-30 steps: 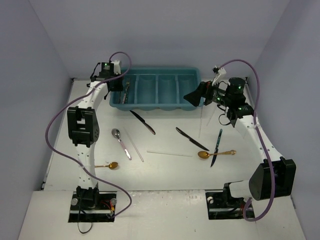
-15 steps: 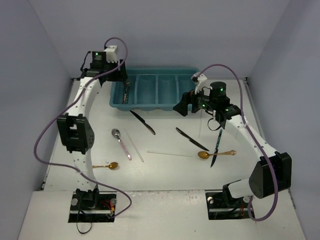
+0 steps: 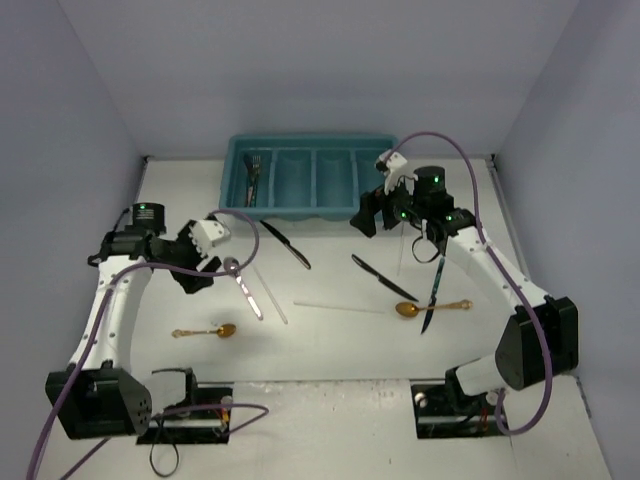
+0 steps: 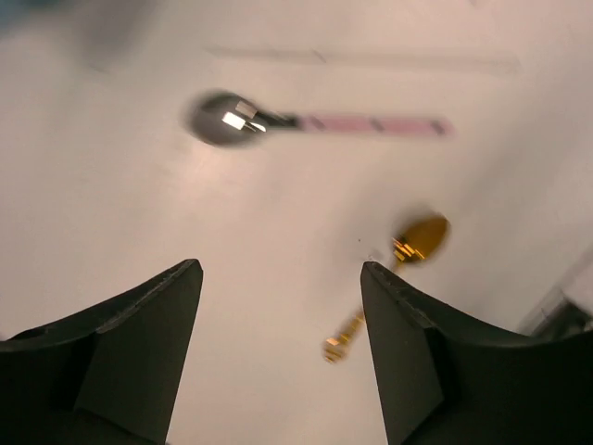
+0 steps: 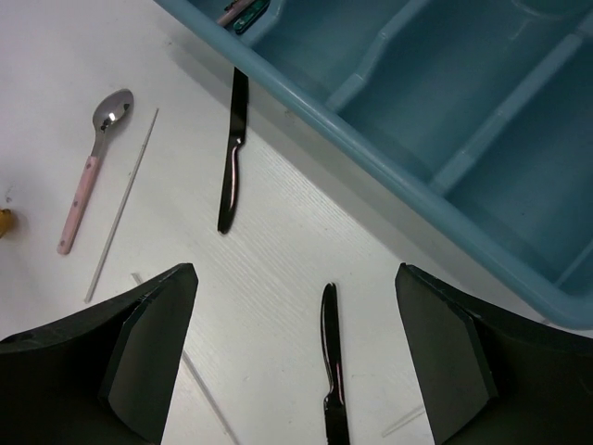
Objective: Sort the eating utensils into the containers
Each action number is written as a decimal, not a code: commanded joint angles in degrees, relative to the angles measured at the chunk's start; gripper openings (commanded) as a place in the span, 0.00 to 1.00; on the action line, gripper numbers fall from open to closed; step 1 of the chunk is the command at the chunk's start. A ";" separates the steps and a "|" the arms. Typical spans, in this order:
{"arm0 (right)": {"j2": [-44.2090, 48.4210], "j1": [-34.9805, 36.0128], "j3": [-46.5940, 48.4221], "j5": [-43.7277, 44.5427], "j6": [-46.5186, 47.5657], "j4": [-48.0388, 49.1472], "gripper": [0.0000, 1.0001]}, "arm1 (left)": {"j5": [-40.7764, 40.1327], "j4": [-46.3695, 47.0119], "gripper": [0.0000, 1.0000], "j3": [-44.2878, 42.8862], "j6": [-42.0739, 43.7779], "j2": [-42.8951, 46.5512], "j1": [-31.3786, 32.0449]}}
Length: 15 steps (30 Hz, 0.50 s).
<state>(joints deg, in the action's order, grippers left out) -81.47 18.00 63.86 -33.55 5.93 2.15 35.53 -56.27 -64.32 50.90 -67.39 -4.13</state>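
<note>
Three groups apply: sorted pieces, loose pieces, grippers.

1. Sorted: the forks [image 3: 255,170] lie in the compartment at the 9 o'clock end of the teal tray [image 3: 300,214]. The tray stands at 12 o'clock on the table [image 3: 330,350]. This grouping suggests one utensil type per compartment. The fork count cannot be resolved. No utensil shows in the other three compartments.
2. Loose on the table: two black knives [image 3: 285,243], one knife with a teal handle, two gold spoons [image 3: 225,330], one silver spoon [image 3: 243,285] with a pink handle, and apparently three pale sticks [image 3: 338,307].
3. Left gripper [image 4: 280,278]: jaws apart, empty. It hovers at 9 o'clock above the silver spoon and one gold spoon, probably positioned for a pick.
4. Right gripper [image 5: 296,278]: jaws spread, empty. It hangs at 1 o'clock by the tray's near edge, above two knives.
</note>
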 commanded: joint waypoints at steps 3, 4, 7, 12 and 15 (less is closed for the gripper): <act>-0.12 -0.16 2.91 1.79 2.53 1.57 0.86 | -8.53 -5.57 0.63 16.81 17.36 11.32 0.91; -0.18 -0.21 2.89 1.87 2.59 1.54 0.86 | -8.89 -5.55 0.63 18.82 17.70 11.95 1.13; -0.95 -0.25 3.13 2.13 2.68 1.23 0.86 | -10.66 -3.36 0.61 21.13 16.61 12.27 1.73; -2.80 -0.25 4.34 2.00 1.99 1.01 0.86 | -14.99 -1.32 0.61 22.55 20.17 6.99 2.37; -3.60 -0.20 5.04 1.82 1.63 0.92 0.86 | -16.62 -0.09 0.61 23.78 22.96 4.19 2.81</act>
<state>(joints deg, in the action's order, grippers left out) -84.55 17.98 65.29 -31.75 7.58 1.06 22.30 -58.46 -41.37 68.09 -59.97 -2.01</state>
